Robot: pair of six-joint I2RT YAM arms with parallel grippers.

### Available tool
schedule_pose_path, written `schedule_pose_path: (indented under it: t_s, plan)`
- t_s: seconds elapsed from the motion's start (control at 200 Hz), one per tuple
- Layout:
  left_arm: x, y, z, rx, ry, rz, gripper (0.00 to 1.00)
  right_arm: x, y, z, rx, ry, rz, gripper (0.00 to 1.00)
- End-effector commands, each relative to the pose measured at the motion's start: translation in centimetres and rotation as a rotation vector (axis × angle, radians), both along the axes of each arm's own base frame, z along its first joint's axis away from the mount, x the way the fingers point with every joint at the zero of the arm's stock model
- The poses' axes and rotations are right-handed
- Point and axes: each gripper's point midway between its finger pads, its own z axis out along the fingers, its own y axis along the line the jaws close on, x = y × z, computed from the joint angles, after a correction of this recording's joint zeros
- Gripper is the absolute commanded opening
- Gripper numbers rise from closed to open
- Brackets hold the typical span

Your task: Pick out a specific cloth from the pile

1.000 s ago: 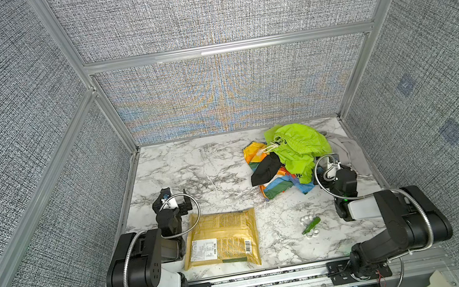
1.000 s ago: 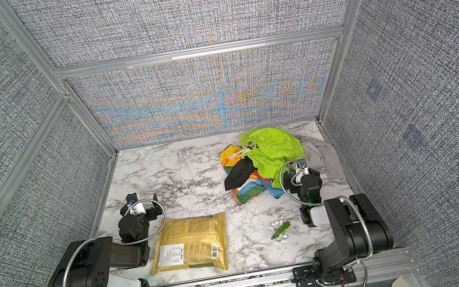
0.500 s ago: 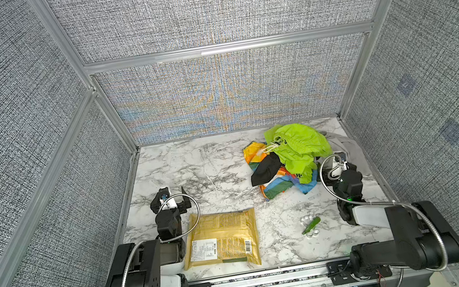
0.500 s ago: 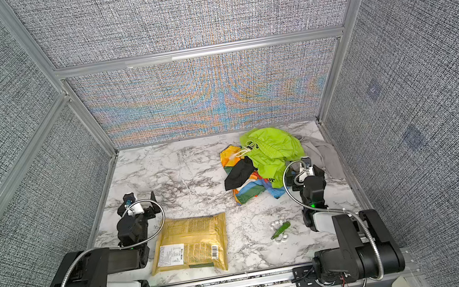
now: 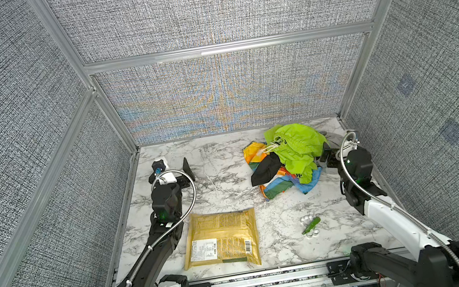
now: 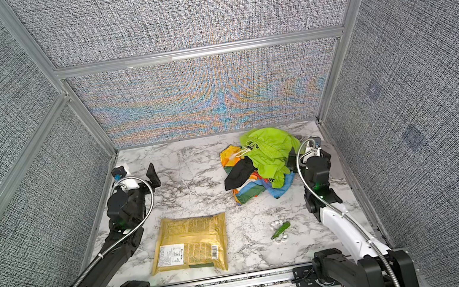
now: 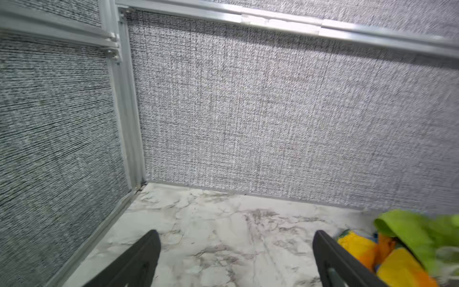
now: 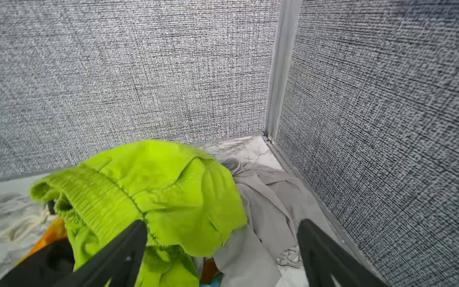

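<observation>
The multicoloured cloth is lying at the near side of the pile, being largely covered by the lime green drawstring garment and a black cloth. Thin and shiny, it is being judged light, limp and slippery; its exposed near edge is being favoured for a pinch. The right gripper is being held wide open just beside the pile; the left gripper, also open, is hovering well apart.
</observation>
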Motion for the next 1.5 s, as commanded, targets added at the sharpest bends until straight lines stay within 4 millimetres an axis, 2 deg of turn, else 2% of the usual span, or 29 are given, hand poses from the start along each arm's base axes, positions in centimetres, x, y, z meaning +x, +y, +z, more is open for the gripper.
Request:
schedule_pose_path:
  t_s: [0.0,0.145,0.255,0.335,0.415,0.515,0.626,0.661,0.671,0.686,0.816,1.031,1.171,1.311,1.496]
  plan:
    - [0.7,-2.9,0.0,-0.065,0.139,-0.128,0.99,-0.7,-0.3,-1.5,0.064,0.120,-0.038,0.99]
    - [1.2,-7.2,3.2,-0.091,0.214,-0.348,0.99,-0.1,1.3,-1.4,0.142,0.207,0.020,0.99]
    - [0.6,-10.9,4.5,-0.084,0.269,-0.569,0.99,0.1,4.3,-1.8,0.158,0.256,0.130,0.99]
    - [-0.3,-13.2,4.4,-0.038,0.297,-0.723,0.99,-0.2,6.5,-2.2,0.152,0.288,0.189,0.98]
    - [-1.4,-14.2,3.4,0.007,0.318,-0.805,0.99,-0.6,8.7,-2.7,0.143,0.324,0.243,0.97]
    - [-2.6,-14.5,2.1,-0.002,0.297,-0.842,0.99,-1.2,11.7,-2.7,0.113,0.335,0.319,0.94]
    - [-3.5,-14.5,2.9,-0.068,0.258,-0.852,0.99,-1.1,15.1,-2.6,0.092,0.345,0.410,0.89]
    - [-3.6,-14.5,2.9,-0.086,0.255,-0.854,0.99,-1.0,16.2,-3.5,0.089,0.375,0.441,0.88]
    - [-3.7,-14.5,2.9,-0.087,0.255,-0.853,0.99,-0.7,16.6,-2.7,0.092,0.361,0.450,0.88]
    - [-3.7,-14.5,2.9,-0.087,0.259,-0.851,0.99,-0.5,17.1,-2.6,0.093,0.366,0.462,0.87]
    - [-3.5,-14.0,2.9,-0.058,0.268,-0.811,0.99,1.0,20.4,-4.7,0.068,0.450,0.508,0.88]
    - [-3.3,-13.7,2.7,-0.065,0.272,-0.789,0.99,4.3,22.7,-8.8,0.041,0.579,0.504,0.89]
    - [-3.2,-13.5,2.6,-0.064,0.277,-0.776,0.99,5.2,23.6,-11.7,0.018,0.671,0.497,0.84]
    - [-3.3,-13.6,2.7,-0.063,0.271,-0.784,0.99,5.2,24.1,-13.9,-0.001,0.738,0.481,0.72]
    - [-3.3,-13.6,2.7,-0.064,0.273,-0.779,0.99,4.7,23.4,-14.9,-0.056,0.767,0.418,0.56]
